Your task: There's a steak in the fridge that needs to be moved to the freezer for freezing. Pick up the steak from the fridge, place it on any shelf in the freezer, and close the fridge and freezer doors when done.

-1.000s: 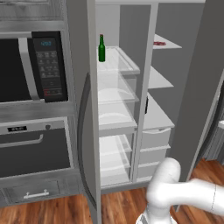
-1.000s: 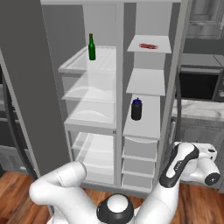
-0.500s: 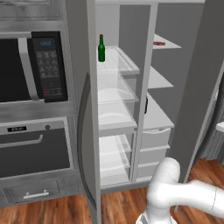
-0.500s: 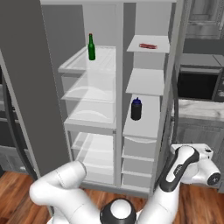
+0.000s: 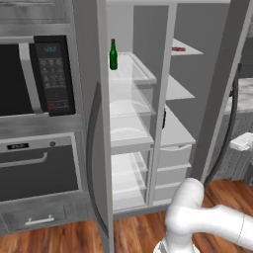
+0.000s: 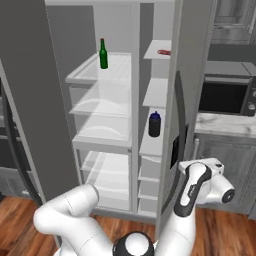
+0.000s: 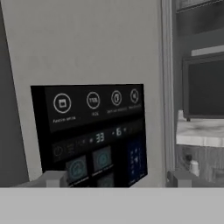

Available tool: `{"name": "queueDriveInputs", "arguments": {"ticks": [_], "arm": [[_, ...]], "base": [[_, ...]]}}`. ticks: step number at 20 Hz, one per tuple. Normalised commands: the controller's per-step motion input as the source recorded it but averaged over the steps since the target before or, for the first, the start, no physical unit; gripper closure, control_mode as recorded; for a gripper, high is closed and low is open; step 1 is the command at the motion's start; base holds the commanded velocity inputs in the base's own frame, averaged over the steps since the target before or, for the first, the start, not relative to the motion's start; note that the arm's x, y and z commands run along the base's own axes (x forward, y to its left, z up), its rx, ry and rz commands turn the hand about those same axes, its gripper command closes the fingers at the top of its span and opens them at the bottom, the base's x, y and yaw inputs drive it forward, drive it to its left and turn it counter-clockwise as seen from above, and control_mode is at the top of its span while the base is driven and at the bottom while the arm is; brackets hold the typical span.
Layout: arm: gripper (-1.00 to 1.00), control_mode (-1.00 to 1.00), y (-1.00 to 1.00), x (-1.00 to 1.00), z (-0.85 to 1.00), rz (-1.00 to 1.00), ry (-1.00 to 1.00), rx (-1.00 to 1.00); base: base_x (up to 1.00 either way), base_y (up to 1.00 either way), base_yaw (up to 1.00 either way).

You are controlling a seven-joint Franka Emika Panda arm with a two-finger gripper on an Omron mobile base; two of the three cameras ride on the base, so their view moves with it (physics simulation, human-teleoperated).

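The steak (image 6: 163, 52) (image 5: 178, 49) lies flat on the top opaque shelf (image 6: 156, 49) of the narrow freezer (image 6: 155, 100). To its left is the fridge (image 6: 105, 100), with clear glass shelves. Both doors stand open: the fridge door (image 5: 96, 123) is edge-on, and the freezer door (image 6: 192, 75) (image 5: 222, 89) carries a black control panel (image 7: 92, 131). My gripper (image 7: 117, 179) (image 6: 187, 166) faces the outside of the freezer door at the panel. It is open, its fingertips (image 7: 53, 178) wide apart with nothing between them.
A green glass bottle (image 5: 113, 54) (image 6: 103, 54) stands on the fridge's top glass shelf. A dark blue jar (image 6: 154, 124) sits on a middle freezer shelf. A built-in microwave (image 5: 34, 79) and oven (image 5: 39, 168) are left of the unit. A countertop (image 6: 225, 124) and a second microwave (image 6: 225, 95) are to the right.
In the right base view the freezer door now covers more of the freezer's right side, swung a little toward shut. My hand has edged along with it.
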Motion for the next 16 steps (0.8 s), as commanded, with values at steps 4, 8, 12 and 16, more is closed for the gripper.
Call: {"name": "queueDriveInputs", "arguments": {"ticks": [4,8,12,16], "arm": [[-1.0,-1.0,1.0,0.96,-0.19,0.0,0.0,0.0],[-1.0,-1.0,1.0,0.81,-0.09,0.0,0.0,0.0],[-1.0,-1.0,1.0,0.35,-0.06,0.0,0.0,0.0],[-1.0,-1.0,1.0,0.44,-0.08,0.0,0.0,0.0]], "base": [[0.0,0.0,0.0],[0.0,0.0,0.0],[0.0,0.0,0.0],[0.0,0.0,0.0]]}}
